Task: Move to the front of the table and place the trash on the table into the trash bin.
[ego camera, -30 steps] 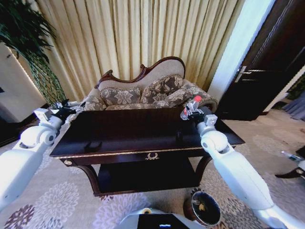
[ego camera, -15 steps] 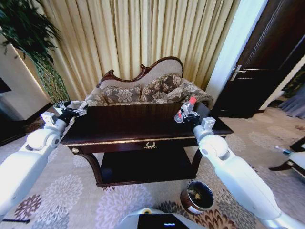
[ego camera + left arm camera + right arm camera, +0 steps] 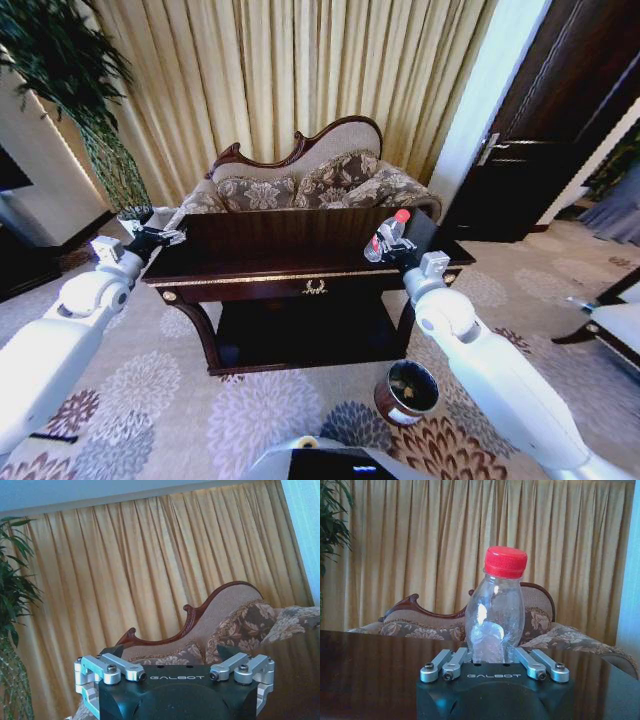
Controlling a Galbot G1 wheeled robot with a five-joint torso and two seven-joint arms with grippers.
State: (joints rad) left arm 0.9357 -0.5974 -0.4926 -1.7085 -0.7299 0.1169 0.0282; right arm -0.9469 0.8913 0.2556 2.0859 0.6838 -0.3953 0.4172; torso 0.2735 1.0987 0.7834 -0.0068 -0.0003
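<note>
Head view with both wrist views. The right gripper (image 3: pixel 388 243) is raised above the right end of the bench (image 3: pixel 270 262), its fingers (image 3: pixel 452 661) closed against the lower body of the clear bottle (image 3: pixel 495 611), which stands upright between them with its red cap uppermost and away from the fingers; the upright pinch low on the body probably serves to keep the bottle steady during carriage. In the head view the same bottle (image 3: pixel 383 235) appears lifted off the dark bench top, above its right front corner. The trash bin (image 3: pixel 407 391) stands on the patterned carpet well below and nearer the robot than the right fingers, beside the bench's right leg; light scraps seem to lie inside it, though they are too small to identify. The left gripper (image 3: pixel 158 237) is held off the left end of the bench with its fingers (image 3: pixel 233 669) spread and nothing between them, apparently waiting. Judged from this arrangement, the bottle is in transit and its release into the bin is not yet done.
</note>
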